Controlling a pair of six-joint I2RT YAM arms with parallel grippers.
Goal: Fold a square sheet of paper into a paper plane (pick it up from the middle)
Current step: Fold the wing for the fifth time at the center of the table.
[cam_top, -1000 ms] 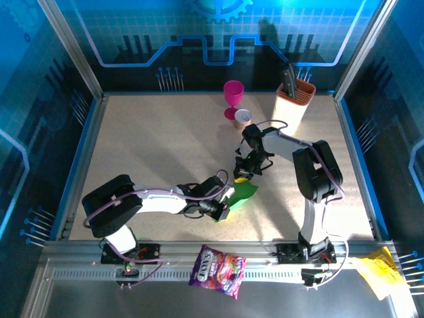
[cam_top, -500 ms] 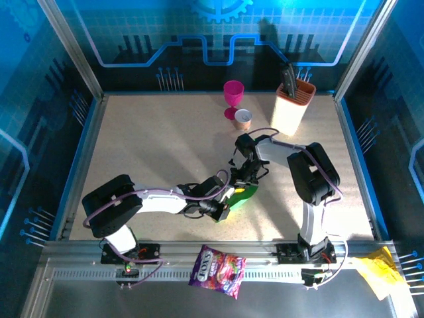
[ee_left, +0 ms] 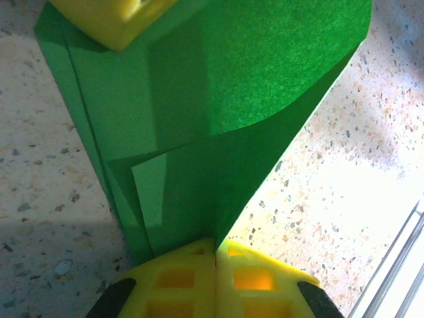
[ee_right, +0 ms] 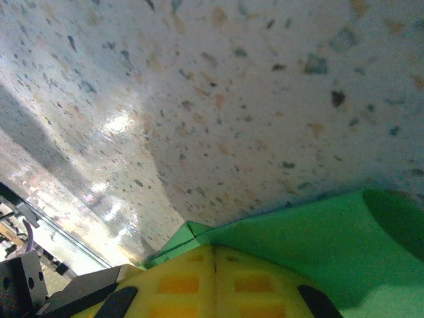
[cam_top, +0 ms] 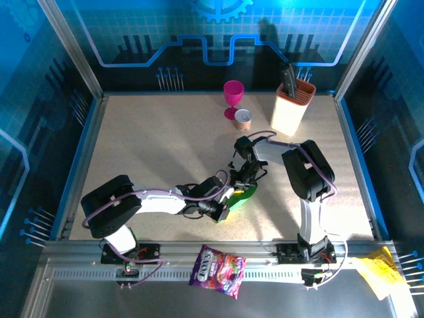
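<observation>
The square sheet of paper (ee_left: 232, 99) (folded into a long, layered strip) lies mid-bench (cam_top: 146, 146), its long axis slanting from near-left to far-right. The left pincer (ee_left: 215, 255) is clenched on its near end. The right pincer (ee_right: 213, 255), also clenched, touches its far end.

The folded green paper (ee_left: 218, 99) looks matt and faintly fibrous. The table (ee_right: 232, 99) is speckled, stone-like, with a soft sheen. At six o'clock, the purple snack bag (cam_top: 217, 264) shines like foil.
</observation>
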